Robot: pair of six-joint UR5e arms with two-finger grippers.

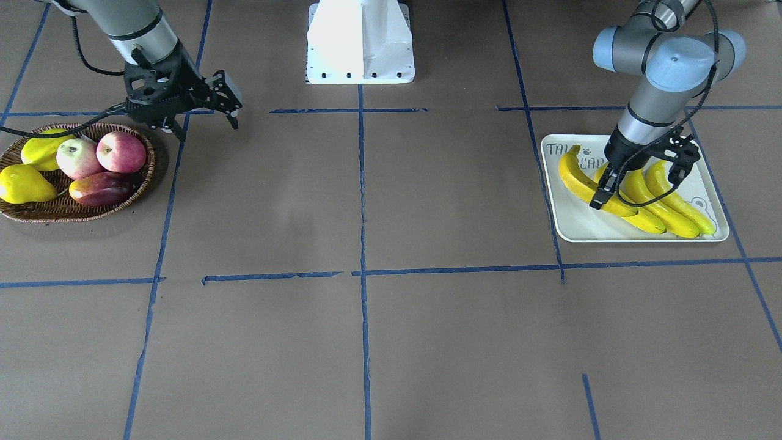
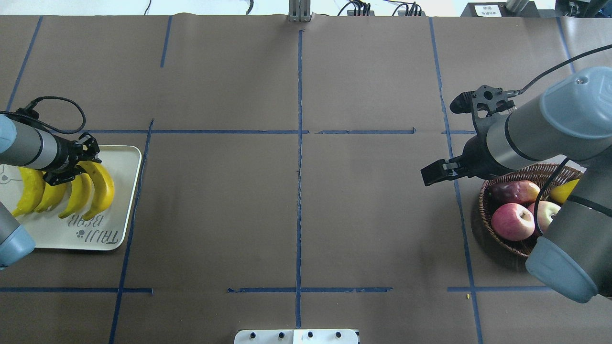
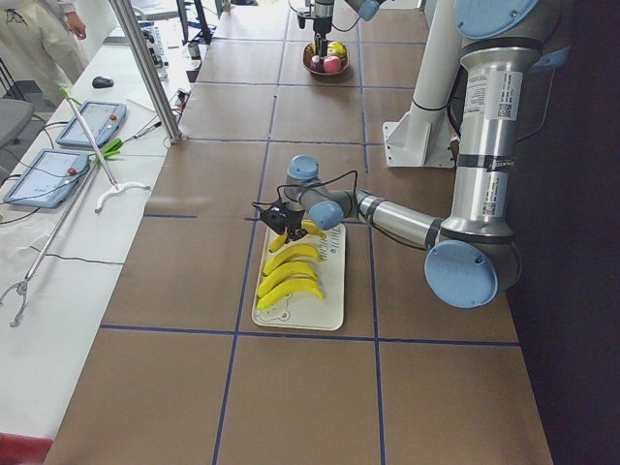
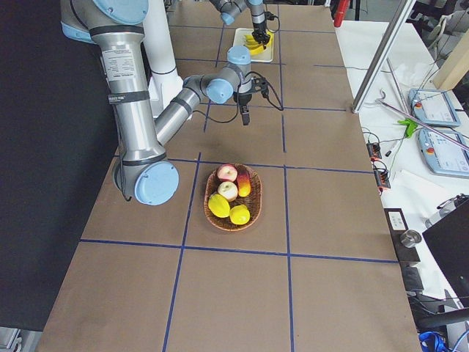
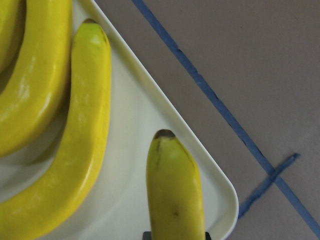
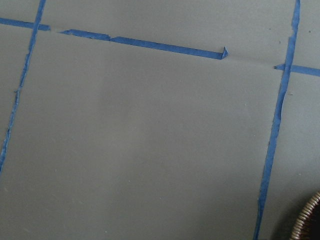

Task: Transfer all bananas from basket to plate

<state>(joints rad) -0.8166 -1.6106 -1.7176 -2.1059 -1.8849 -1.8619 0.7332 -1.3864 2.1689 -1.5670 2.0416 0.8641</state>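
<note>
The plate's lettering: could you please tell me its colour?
Grey lettering on the white plate; it shows best in the overhead exterior view.

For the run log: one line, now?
bananas: four on plate | basket: no bananas | left end effector: closed on a banana | right end effector: open

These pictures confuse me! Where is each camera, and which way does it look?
Front: across table, facing base; left arm, right arm.
Overhead: behind base, looking down; both arms.
Left side: plate end, along table; left arm near.
Right side: basket end, along table; right arm near.
Left wrist: onto bananas; no arm.
Right wrist: onto table; no arm.
Front, overhead share plate, basket.
</note>
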